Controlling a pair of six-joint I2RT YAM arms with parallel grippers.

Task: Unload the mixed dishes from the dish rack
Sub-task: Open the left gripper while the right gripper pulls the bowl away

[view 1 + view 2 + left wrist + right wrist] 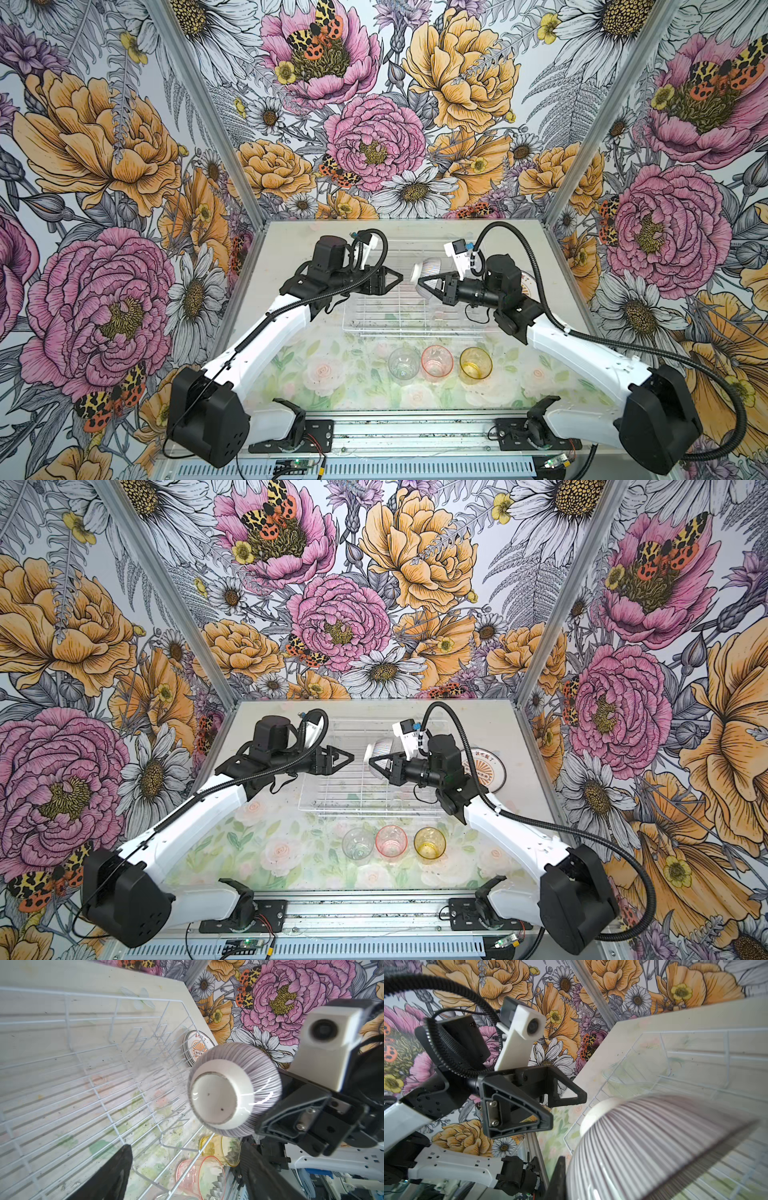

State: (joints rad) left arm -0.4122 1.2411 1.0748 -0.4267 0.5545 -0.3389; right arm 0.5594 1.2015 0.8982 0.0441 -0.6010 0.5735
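Bowl gripped by right hand, underside facing left wrist view

A robot lab booth: flower-printed walls, aluminium frame, arms bolted to rail.

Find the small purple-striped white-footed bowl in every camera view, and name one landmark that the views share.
Top view: small purple-striped white-footed bowl right of centre, above the white wire dish rack.
Top view: bowl at centre, above the rack.
Left wrist: bowl mid-picture, foot facing camera.
Right wrist: bowl huge, blurred foreground.
Shared landmark: the rack.
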